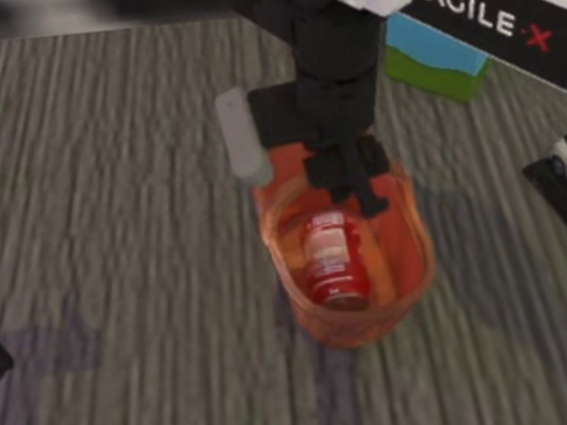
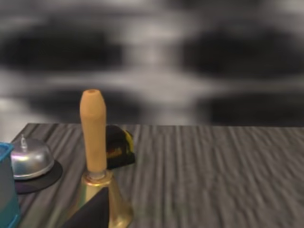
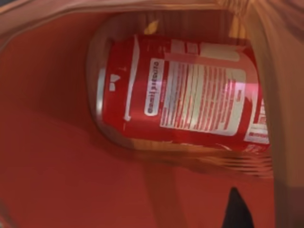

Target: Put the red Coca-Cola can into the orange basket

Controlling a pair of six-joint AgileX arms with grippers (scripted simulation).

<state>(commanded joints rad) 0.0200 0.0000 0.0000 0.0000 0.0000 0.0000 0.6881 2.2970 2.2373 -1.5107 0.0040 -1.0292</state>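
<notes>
R arm reaches in from top centre, tool (image 1: 356, 180) pointing down, fingers apart. L arm parked at left edge.

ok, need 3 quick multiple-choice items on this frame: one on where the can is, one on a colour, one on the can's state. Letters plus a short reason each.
1. Where is the red Coca-Cola can?
A. On the bare table beside the basket
B. Inside the orange basket
C. On top of the carton

2. What colours is the carton at the far right of the table?
A. Blue and green
B. Red and white
C. Plain yellow

3. How does the can sit?
A. Upright on its base
B. Lying on its side
C. Lifted clear of the basket

Key:
1 B: the top view shows the can within the basket's walls, under the right gripper.
2 A: the carton has a blue top and a green side.
3 B: the right wrist view shows the can's label side facing up on the basket floor.

The left arm is parked at the table's left edge.
</notes>
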